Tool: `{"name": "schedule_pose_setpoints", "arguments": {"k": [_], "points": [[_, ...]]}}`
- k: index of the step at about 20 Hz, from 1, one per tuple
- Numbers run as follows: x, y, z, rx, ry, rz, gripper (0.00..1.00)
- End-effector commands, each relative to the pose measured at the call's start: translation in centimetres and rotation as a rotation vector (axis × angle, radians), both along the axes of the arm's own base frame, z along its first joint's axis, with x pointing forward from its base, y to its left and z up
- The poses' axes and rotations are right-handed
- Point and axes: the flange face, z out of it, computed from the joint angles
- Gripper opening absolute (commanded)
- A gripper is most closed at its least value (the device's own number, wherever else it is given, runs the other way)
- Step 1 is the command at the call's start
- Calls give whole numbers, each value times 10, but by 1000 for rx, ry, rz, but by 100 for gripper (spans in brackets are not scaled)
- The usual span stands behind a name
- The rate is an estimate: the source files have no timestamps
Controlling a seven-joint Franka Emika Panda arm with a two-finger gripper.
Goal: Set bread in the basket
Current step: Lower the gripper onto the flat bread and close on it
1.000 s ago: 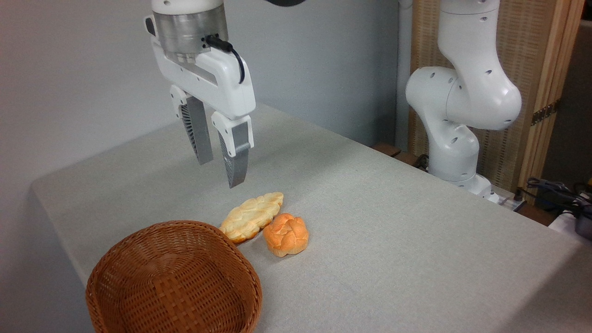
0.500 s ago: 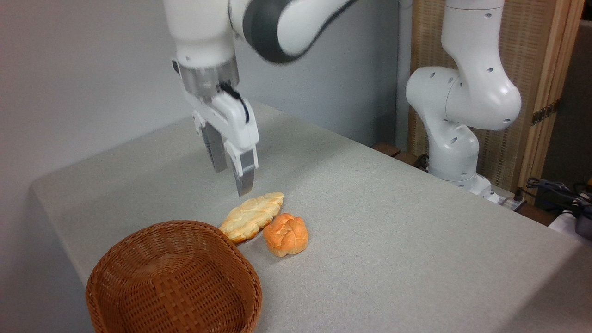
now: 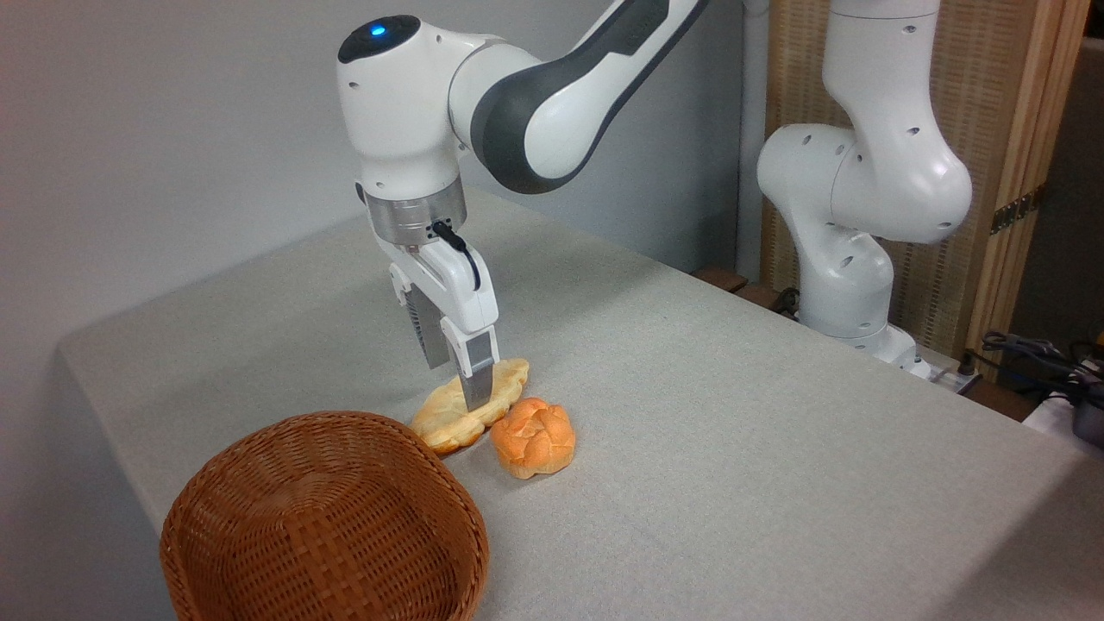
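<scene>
The bread [image 3: 442, 418], a long flat braided loaf, pale golden with browner tips, lies on the grey table just behind the right rim of the basket [image 3: 259, 483]. This reddish-brown woven basket stands at the front left with nothing in it. My gripper [image 3: 455, 386] has come down onto the middle of the loaf and is open. Its near finger [image 3: 479, 375] is over the loaf, reaching nearly to its top. The far finger stands behind the loaf with its tip in view. I cannot tell whether either finger touches the bread.
A small round orange knotted bun [image 3: 535, 438] lies against the loaf's right side, close to the near finger. The arm's white base [image 3: 849, 259] stands at the table's back right edge. Cables [image 3: 1035, 358] lie at the far right.
The gripper has dropped from well above the table and shifted right toward the loaf, now over its middle. Loaf, bun and basket have not moved.
</scene>
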Motion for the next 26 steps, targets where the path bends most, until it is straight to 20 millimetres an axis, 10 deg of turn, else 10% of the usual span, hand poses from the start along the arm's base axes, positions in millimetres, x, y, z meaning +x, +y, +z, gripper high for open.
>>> {"name": "schedule_pose_setpoints", "arguments": {"k": [1,10,14,26], "points": [[4,2,-8,26,-21,-24,100],[13,-3,-32,34,-22,-49,100],[14,-4,-34,32,-23,-56,40],[14,-4,-33,32,-23,-58,43]]}}
